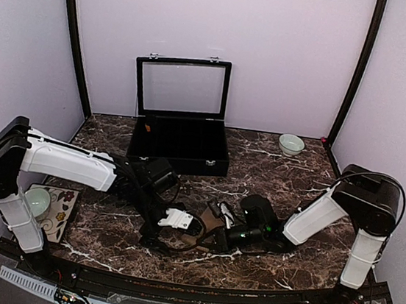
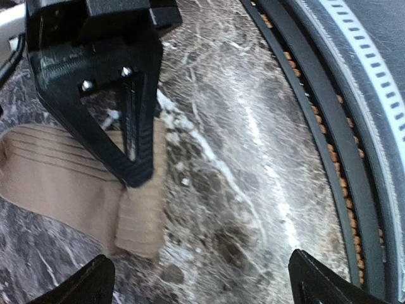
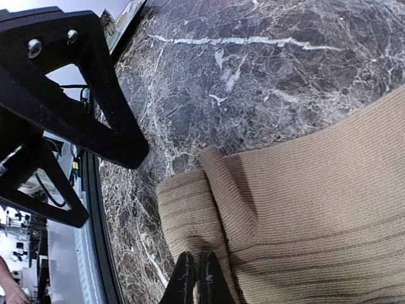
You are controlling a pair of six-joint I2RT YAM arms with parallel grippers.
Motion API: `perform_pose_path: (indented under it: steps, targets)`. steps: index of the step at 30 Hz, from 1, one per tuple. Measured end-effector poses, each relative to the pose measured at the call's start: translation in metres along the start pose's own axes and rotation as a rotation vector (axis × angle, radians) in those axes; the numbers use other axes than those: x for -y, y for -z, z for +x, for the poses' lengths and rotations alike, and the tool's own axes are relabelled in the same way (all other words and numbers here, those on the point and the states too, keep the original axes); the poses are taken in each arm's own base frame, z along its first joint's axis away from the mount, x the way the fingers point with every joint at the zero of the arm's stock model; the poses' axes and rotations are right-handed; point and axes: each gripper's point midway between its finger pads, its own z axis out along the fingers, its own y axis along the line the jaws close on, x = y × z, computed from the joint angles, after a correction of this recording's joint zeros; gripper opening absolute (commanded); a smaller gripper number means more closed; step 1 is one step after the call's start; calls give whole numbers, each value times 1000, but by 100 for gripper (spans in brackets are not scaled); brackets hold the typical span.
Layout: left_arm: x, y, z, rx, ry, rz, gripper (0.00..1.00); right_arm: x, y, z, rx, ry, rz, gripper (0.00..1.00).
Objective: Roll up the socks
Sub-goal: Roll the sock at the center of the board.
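A ribbed tan sock [image 3: 304, 209] lies flat on the dark marble table, its near end folded over into a ridge. My right gripper [image 3: 193, 278] is shut on the edge of that folded end, with a sliver of tan fabric between its tips. In the left wrist view the same tan sock [image 2: 57, 183] sits at the left with the right gripper's black finger [image 2: 136, 164] pressed on its fold. My left gripper [image 2: 202, 285] hangs open just beside the sock, nothing between its fingers. From above, both grippers meet over the tan sock [image 1: 204, 231] at table centre.
A black case [image 1: 178, 145] with its glass lid raised stands at the back centre. A small pale bowl [image 1: 291, 143] sits at the back right. A cup [image 1: 37, 200] rests on a patterned tile [image 1: 62, 212] at the left. The table's front rail [image 2: 329, 126] runs close by.
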Motion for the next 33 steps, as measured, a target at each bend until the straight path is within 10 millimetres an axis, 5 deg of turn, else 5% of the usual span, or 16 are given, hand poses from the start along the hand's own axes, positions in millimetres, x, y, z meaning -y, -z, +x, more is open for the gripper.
perform_pose_path:
  steps: [10,18,23,27,33]
  targets:
    - [-32,-30,-5,-42,-59,-63,93,4,2,-1,3,-108,-41,0]
    - [-27,-41,-2,-68,-71,-45,51,5,4,0,7,-127,-52,0]
    - [-30,-49,-2,-79,-84,-46,40,5,3,0,5,-131,-60,0]
    - [-35,-53,-4,-84,-89,-54,14,5,4,-1,8,-134,-63,0]
    - [-42,-57,-10,-88,-83,-36,0,7,13,1,40,-116,-48,23]
